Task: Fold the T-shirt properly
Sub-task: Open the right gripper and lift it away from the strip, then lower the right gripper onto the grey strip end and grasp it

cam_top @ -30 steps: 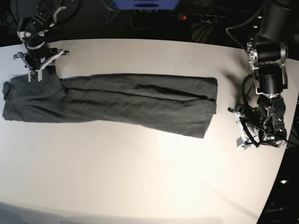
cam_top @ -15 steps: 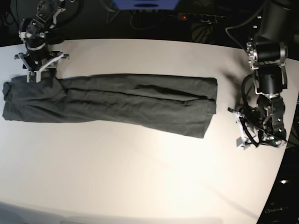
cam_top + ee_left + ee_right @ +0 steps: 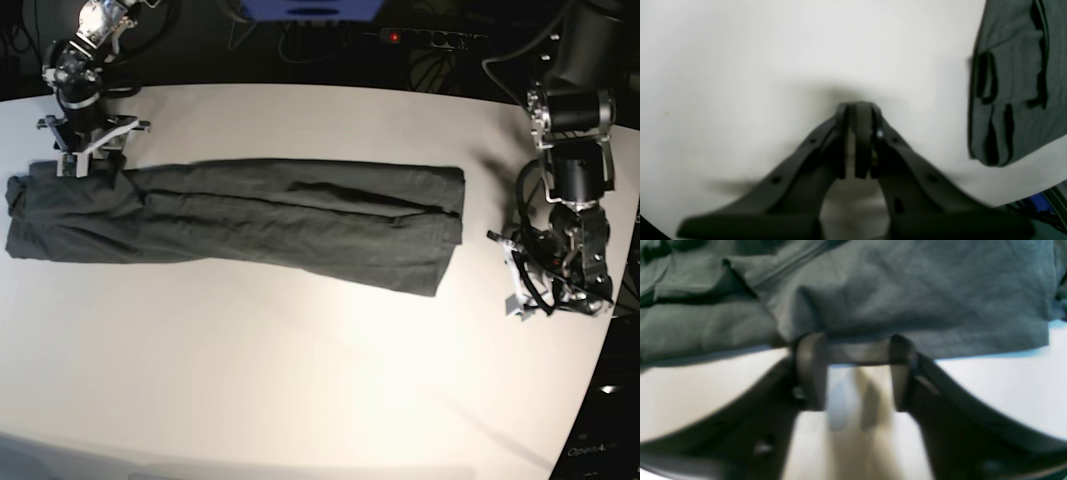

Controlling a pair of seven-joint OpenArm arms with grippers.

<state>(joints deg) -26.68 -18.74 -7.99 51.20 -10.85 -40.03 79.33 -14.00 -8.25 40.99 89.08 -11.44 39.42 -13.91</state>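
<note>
The dark grey T-shirt (image 3: 250, 215) lies folded into a long narrow strip across the white table (image 3: 300, 380), running from the left edge to right of the middle. My right gripper (image 3: 84, 163) hovers at the strip's far left edge. In the right wrist view this gripper (image 3: 855, 350) is open, its fingertips (image 3: 810, 350) right at the T-shirt's (image 3: 873, 290) hem with bare table between them. My left gripper (image 3: 517, 292) hovers just above the table a little past the strip's right end. It (image 3: 858, 110) is shut and empty, with the T-shirt's layered end (image 3: 1007, 100) beside it.
The table's curved right edge (image 3: 600, 360) runs just beyond my left arm. Behind the far edge are dark cables, a power strip (image 3: 420, 38) with a red light and a blue object (image 3: 310, 8).
My right gripper has barely moved, and the cloth under it looks much the same. The left arm has not moved.
</note>
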